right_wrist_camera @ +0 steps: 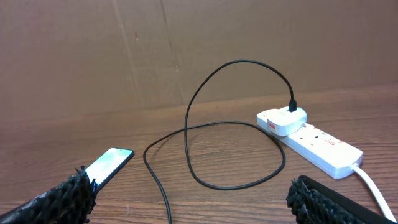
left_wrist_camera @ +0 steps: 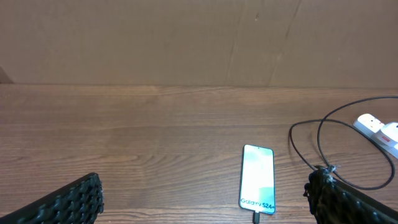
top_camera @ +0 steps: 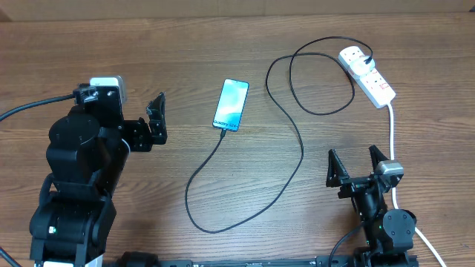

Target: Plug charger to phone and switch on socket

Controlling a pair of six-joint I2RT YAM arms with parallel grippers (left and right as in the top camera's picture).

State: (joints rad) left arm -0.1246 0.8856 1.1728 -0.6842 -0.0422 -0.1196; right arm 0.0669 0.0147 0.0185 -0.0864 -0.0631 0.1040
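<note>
The phone (top_camera: 231,104) lies face up mid-table, its light screen lit (left_wrist_camera: 257,177) (right_wrist_camera: 109,163). The black charger cable (top_camera: 297,148) has its tip seated in the phone's bottom edge (left_wrist_camera: 255,217). From there it loops across the wood (right_wrist_camera: 236,180) to a white adapter (right_wrist_camera: 281,119) plugged into the socket (top_camera: 369,76). The socket (right_wrist_camera: 320,146) lies at the far right; I cannot tell how its red switches stand. My left gripper (top_camera: 158,119) (left_wrist_camera: 205,208) is open, left of the phone. My right gripper (top_camera: 355,159) (right_wrist_camera: 193,208) is open, near the table's front, short of the socket. Both hold nothing.
The socket's thick white cord (top_camera: 391,133) runs toward the front edge, passing just right of my right arm (right_wrist_camera: 373,183). A brown cardboard wall (left_wrist_camera: 186,37) stands behind the table. The cable's big loop (top_camera: 215,222) lies between the two arms.
</note>
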